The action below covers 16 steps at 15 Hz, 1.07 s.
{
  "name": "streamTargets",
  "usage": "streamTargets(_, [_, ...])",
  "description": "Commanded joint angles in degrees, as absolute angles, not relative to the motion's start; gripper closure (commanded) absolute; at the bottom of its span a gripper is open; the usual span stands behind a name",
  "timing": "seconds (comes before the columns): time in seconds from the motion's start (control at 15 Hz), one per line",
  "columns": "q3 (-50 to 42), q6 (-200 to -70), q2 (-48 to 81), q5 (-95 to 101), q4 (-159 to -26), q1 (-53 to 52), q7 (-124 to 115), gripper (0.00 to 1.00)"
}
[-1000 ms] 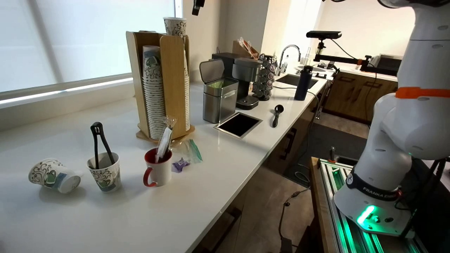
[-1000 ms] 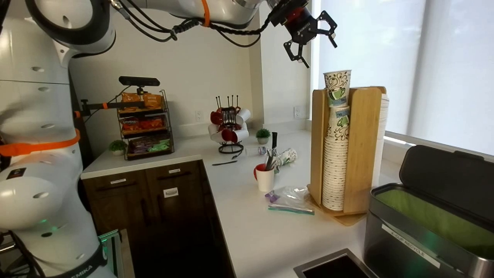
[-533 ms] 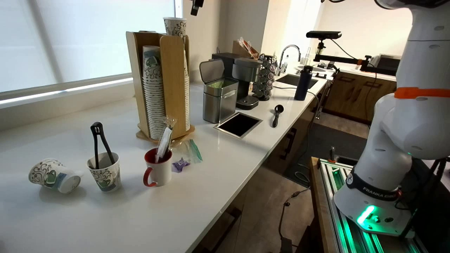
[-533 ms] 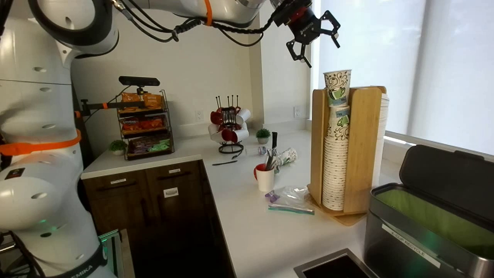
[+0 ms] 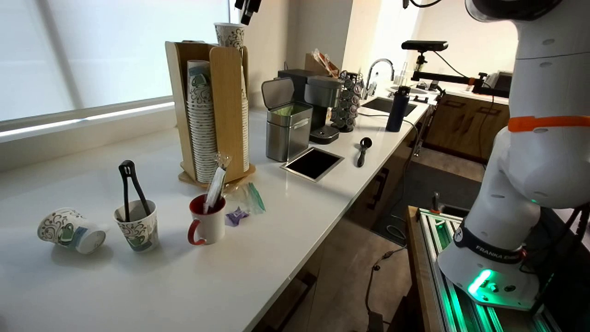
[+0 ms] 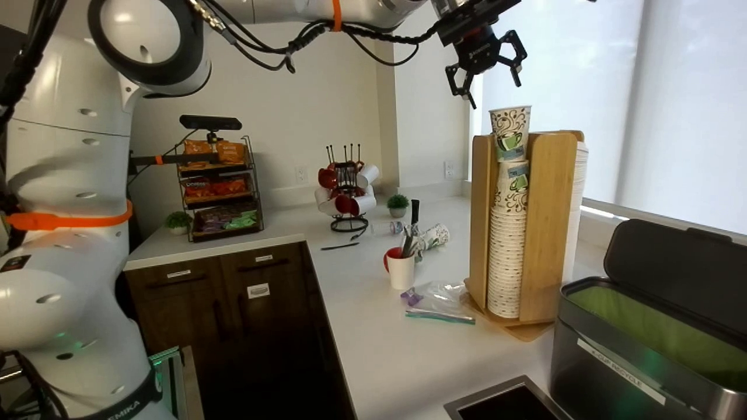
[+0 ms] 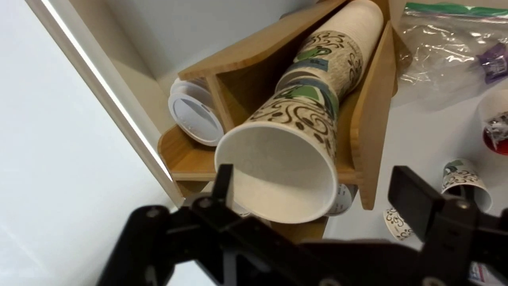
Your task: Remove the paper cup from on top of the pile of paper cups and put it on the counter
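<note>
The paper cup [image 6: 510, 133] stands upright, mouth up, on top of the pile of paper cups [image 6: 506, 256] in the light wooden holder. Its rim rises above the holder in both exterior views, and its patterned side [image 5: 229, 35] shows there. My gripper [image 6: 496, 95] is open and empty, just above and beside the cup's rim, apart from it. In the wrist view the cup [image 7: 305, 103] opens toward me. Its rim lies nearer the left finger [image 7: 224, 178] than the right finger [image 7: 408, 194]. The counter [image 6: 373, 326] runs below.
The wooden holder [image 6: 548, 233] has tall side panels close around the pile. An open metal bin [image 6: 630, 350] stands beside it. A red-and-white mug [image 5: 209, 230], a cup with tongs [image 5: 140, 233], a lying cup [image 5: 69, 230] and a plastic bag [image 6: 440, 300] are on the counter.
My gripper has moved a little toward the cup, slightly sideways and, in the last half second, lower. Its fingers stay open. The cup and pile have not moved.
</note>
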State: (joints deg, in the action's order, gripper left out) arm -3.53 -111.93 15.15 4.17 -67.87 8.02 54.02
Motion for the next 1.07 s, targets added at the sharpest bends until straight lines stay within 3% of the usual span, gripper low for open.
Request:
streamTargets(0.0, [-2.7, -103.4, 19.3, 2.5, -60.7, 8.6, 55.8, 0.02])
streamTargets(0.2, [-2.9, -98.6, 20.8, 4.2, -58.2, 7.7, 55.0, 0.05])
streamTargets(0.47, [-2.9, -96.4, 22.8, 4.1, -55.0, 7.6, 54.8, 0.33])
streamTargets(0.67, [-2.7, -96.6, 24.4, 4.4, -53.1, 7.5, 56.1, 0.45])
streamTargets(0.73, [-2.7, -96.8, 24.8, 4.5, -52.5, 7.5, 56.6, 0.40])
streamTargets(0.87, [-2.7, -96.9, 25.7, 4.8, -51.3, 7.4, 57.0, 0.45])
streamTargets(0.93, [-2.8, -97.0, 25.9, 5.1, -50.9, 7.2, 57.0, 0.62])
streamTargets(1.0, [-2.9, -97.1, 26.2, 5.2, -50.4, 7.2, 57.0, 0.69])
